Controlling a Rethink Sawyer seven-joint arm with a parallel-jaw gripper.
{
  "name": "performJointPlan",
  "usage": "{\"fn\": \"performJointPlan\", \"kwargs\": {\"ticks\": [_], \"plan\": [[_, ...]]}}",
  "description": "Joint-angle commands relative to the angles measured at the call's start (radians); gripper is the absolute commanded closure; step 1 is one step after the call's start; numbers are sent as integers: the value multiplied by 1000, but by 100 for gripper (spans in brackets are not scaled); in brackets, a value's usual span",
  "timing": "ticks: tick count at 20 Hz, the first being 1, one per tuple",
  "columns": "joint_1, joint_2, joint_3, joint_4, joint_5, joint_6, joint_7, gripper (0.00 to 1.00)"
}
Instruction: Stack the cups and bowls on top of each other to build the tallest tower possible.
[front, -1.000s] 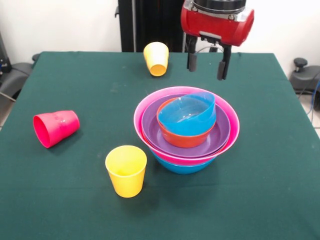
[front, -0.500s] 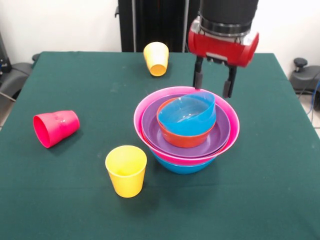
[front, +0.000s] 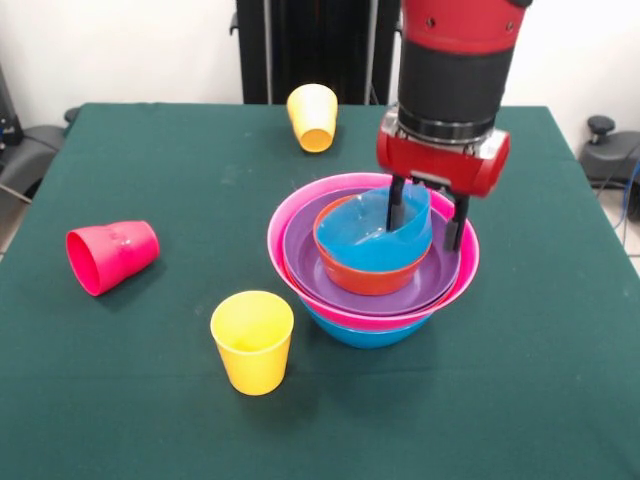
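Nearest the camera, an upright yellow cup (front: 252, 340) with its mouth open to the top, standing alone on the green table (front: 120, 400). Just beyond and to its right, the tower (front: 372, 262) of nested bowls: a blue bowl (front: 365, 333) lowest, a wide pink bowl (front: 300, 225) above it, a purple bowl (front: 310, 260) inside that, then an orange bowl (front: 365, 277), and topmost a smaller blue bowl (front: 375, 240) sitting tilted, its far-right rim raised. Off to the left, well apart from the pile, a red-pink cup (front: 110, 256) lying on its side, mouth turned toward the camera and left. Directly over the right part of the tower, the red and black gripper (front: 427, 215) reaching down from above, fingers spread, one on each side of the tilted blue bowl's raised rim; contact with the rim not clear. Farthest back, near the table's far edge, a second yellow cup (front: 313, 117) tipped over, base facing the camera.
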Motion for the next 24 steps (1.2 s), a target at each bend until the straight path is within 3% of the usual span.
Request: {"fn": "performJointPlan", "kwargs": {"ticks": [1,13,24], "plan": [[13,71,31,-28,9,-64,101,0],[18,93,27,-35,15,-82,104,0],[26,69,18,-22,29,-60,107,0]]}}
